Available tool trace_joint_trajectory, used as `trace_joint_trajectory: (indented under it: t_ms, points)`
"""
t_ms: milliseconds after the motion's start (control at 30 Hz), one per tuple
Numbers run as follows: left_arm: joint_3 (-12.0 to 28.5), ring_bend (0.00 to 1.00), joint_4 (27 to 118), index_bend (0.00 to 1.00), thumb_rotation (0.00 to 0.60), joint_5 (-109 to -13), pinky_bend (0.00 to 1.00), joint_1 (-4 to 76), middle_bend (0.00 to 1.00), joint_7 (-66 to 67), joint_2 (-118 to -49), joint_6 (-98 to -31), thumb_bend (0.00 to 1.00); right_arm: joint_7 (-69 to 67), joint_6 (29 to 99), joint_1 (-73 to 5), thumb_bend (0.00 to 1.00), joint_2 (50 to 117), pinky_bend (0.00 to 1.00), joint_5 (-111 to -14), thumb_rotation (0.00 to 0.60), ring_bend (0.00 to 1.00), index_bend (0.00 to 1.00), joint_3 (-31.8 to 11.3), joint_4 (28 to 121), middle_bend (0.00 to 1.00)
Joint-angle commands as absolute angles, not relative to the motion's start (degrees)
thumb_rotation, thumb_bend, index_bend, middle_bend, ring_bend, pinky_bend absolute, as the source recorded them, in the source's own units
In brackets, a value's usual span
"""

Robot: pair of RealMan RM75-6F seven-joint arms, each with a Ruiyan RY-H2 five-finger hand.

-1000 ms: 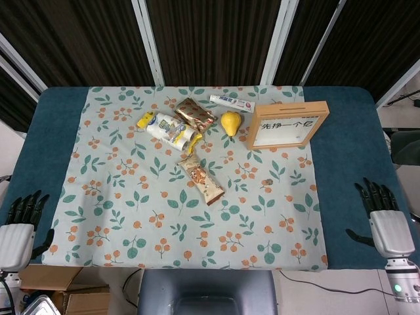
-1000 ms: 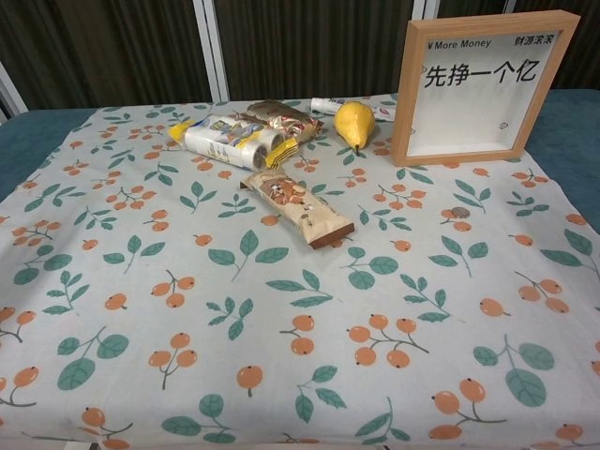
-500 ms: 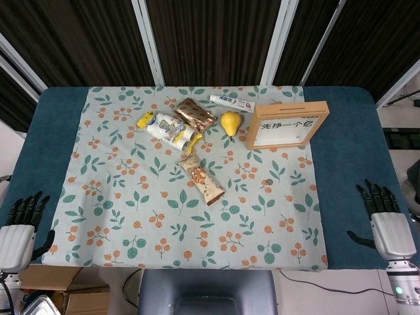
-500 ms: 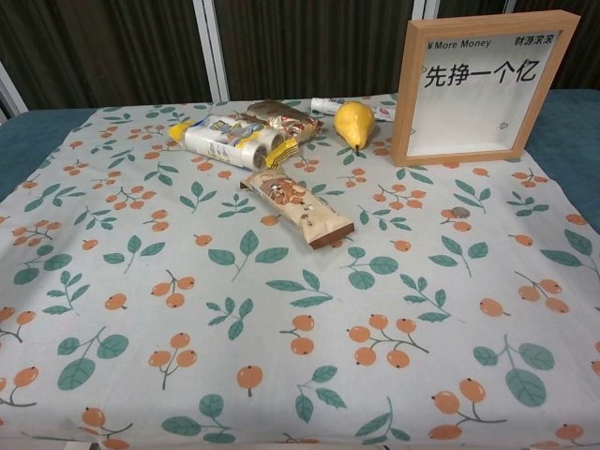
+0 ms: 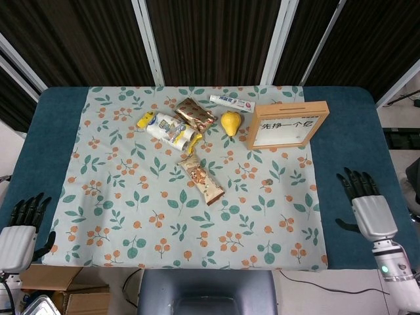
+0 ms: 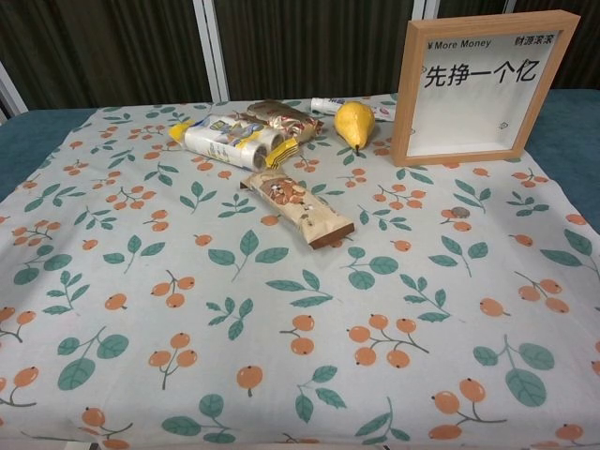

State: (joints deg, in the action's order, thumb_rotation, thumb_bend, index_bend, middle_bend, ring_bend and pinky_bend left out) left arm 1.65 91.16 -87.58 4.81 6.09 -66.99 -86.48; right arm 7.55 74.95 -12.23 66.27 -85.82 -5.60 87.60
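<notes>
The right hand (image 5: 367, 207) is at the lower right of the head view, over the blue surface (image 5: 351, 141) just beside the edge of the leafy cloth (image 5: 131, 216). Its dark fingers (image 5: 353, 182) are spread apart and it holds nothing. The left hand (image 5: 20, 226) is at the lower left corner, by the surface's edge, with its fingers spread too and nothing in it.

The nearest thing to the right hand is a wooden frame, at the upper right. Below it lies a small coin (image 5: 268, 182) on the cloth. A yellow pear (image 5: 230, 123) sits just beside the frame. A snack bar (image 5: 201, 180) lies in the middle of the cloth. Neither hand shows in the chest view.
</notes>
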Motion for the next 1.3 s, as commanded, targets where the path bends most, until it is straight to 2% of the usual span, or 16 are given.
trace_joint_trajectory:
  t_ms: [33, 400, 467, 733, 900, 1000, 1100, 1300]
  points:
    - [1.57, 0.00, 91.10, 0.00, 0.600, -87.86, 0.00, 4.90, 0.00, 6.36, -67.19, -86.44, 0.42, 10.28, 69.10, -17.06, 0.11, 68.36, 0.00, -84.95, 0.600, 0.00, 0.00, -6.77, 87.23, 0.00]
    - [1.79, 0.00, 90.52, 0.00, 0.600, -87.56, 0.00, 5.37, 0.00, 6.50, -67.70, -85.77, 0.42, 16.93, 60.41, -25.41, 0.11, 77.11, 0.00, -77.75, 0.600, 0.00, 0.00, -10.53, 79.51, 0.00]
    - [1.83, 0.00, 90.53, 0.00, 0.600, -87.53, 0.00, 5.51, 0.00, 6.60, -67.74, -85.59, 0.42, 16.88, 59.69, -26.27, 0.14, 78.31, 0.00, -76.71, 0.600, 0.00, 0.01, -10.98, 77.99, 0.00]
    - [1.61, 0.00, 90.57, 0.00, 0.600, -87.62, 0.00, 5.93, 0.00, 6.79, -67.70, -84.80, 0.42, 15.78, 57.09, -29.01, 0.41, 84.01, 0.00, -73.10, 0.600, 0.00, 0.23, -11.62, 71.23, 0.00]
    - [1.65, 0.00, 90.42, 0.00, 0.600, -87.34, 0.00, 5.99, 0.00, 6.46, -67.49, -84.60, 0.42, 14.27, 56.45, -30.33, 0.43, 86.46, 0.00, -72.64, 0.600, 0.00, 0.28, -11.75, 68.87, 0.00]
    - [1.68, 0.00, 90.33, 0.00, 0.600, -87.15, 0.00, 5.96, 0.00, 6.17, -67.45, -84.58, 0.42, 13.15, 55.35, -31.16, 0.43, 87.62, 0.00, -71.82, 0.600, 0.00, 0.35, -11.90, 68.02, 0.00]
    - [1.62, 0.00, 90.18, 0.00, 0.600, -87.09, 0.00, 5.96, 0.00, 6.08, -67.49, -84.51, 0.42, 13.20, 54.56, -31.78, 0.43, 88.36, 0.00, -71.23, 0.600, 0.00, 0.47, -11.80, 67.17, 0.00]
    - [1.71, 0.00, 89.83, 0.00, 0.600, -86.87, 0.00, 6.08, 0.00, 5.85, -67.67, -84.34, 0.42, 12.48, 54.42, -32.62, 0.43, 90.03, 0.00, -70.79, 0.600, 0.00, 0.56, -11.70, 65.61, 0.00]
